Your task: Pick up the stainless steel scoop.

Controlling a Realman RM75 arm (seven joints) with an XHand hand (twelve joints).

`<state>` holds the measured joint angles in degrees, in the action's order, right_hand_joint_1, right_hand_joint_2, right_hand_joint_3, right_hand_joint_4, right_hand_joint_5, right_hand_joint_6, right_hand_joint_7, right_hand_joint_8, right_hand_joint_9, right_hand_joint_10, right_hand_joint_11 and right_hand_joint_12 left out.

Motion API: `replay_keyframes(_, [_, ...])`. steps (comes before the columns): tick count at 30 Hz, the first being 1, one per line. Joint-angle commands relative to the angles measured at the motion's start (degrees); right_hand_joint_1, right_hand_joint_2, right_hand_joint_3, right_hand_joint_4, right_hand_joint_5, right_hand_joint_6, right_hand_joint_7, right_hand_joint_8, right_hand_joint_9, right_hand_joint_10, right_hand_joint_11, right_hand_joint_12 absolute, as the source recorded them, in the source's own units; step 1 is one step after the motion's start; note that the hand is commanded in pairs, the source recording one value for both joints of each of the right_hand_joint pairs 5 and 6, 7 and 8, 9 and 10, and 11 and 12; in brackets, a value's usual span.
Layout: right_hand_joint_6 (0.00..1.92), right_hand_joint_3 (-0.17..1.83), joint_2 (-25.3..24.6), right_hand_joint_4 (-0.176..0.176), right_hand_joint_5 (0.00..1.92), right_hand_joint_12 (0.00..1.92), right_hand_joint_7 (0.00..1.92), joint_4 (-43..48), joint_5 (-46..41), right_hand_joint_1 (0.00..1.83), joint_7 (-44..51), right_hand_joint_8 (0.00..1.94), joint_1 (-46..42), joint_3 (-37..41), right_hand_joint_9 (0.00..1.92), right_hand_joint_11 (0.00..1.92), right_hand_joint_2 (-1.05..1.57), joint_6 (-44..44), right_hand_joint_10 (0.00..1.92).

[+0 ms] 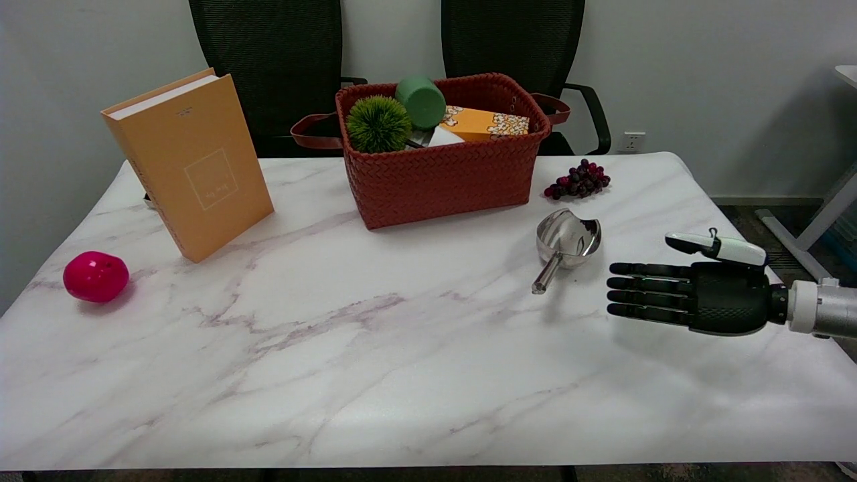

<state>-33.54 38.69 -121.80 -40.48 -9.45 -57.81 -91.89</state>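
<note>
White marble-patterned worktop [375, 375] with grey-pink veins fills the near view; behind it stand two black mesh office chairs [268, 60] against a pale wall, with a socket [633, 141] low on that wall at about two o'clock. At four o'clock the right hand [689, 291] reaches in from the edge, palm side on, its dark fingers [646, 289] stretched straight and close together and its white-tipped thumb raised above them, holding nothing. At ten o'clock from its fingertips, near but not touching, lies the stainless steel scoop [566, 244]: a shiny rounded bowl tipped open toward the far right, with a short tubular handle pointing down toward seven o'clock. Just beyond the scoop at one o'clock sits a bunch of dark grapes [579, 181]. A woven red basket [442, 174] stands at twelve o'clock, an orange book [194, 167] leans upright at ten, and a pink ball [96, 276] rests at nine.
</note>
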Motion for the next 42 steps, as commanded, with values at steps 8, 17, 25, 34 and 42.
replay_keyframes(8, [0.00,-0.17,-2.79,0.000,0.00,0.00,0.00,5.33,-4.02,0.29,-1.35,0.00,1.00,-9.70,0.00,0.00,1.46,7.73,0.00])
replay_keyframes(17, [0.00,-0.17,-4.07,0.000,0.00,0.00,0.00,6.49,-4.23,0.29,-1.43,0.00,1.14,-11.01,0.00,0.00,1.46,10.04,0.00])
replay_keyframes(25, [0.00,-0.17,-4.69,0.000,0.00,0.00,0.00,6.62,-4.23,0.29,-1.43,0.00,1.44,-11.73,0.00,0.00,1.46,12.06,0.00])
replay_keyframes(34, [0.00,-0.17,-5.74,0.000,0.00,0.00,0.00,7.04,-4.23,0.29,-2.84,0.00,4.06,-14.91,0.00,0.00,1.46,13.94,0.00])
replay_keyframes(42, [0.00,-0.17,-6.94,0.000,0.00,0.00,0.00,3.63,-4.19,0.29,-3.24,0.00,10.24,-20.45,0.00,0.00,1.46,13.40,0.00])
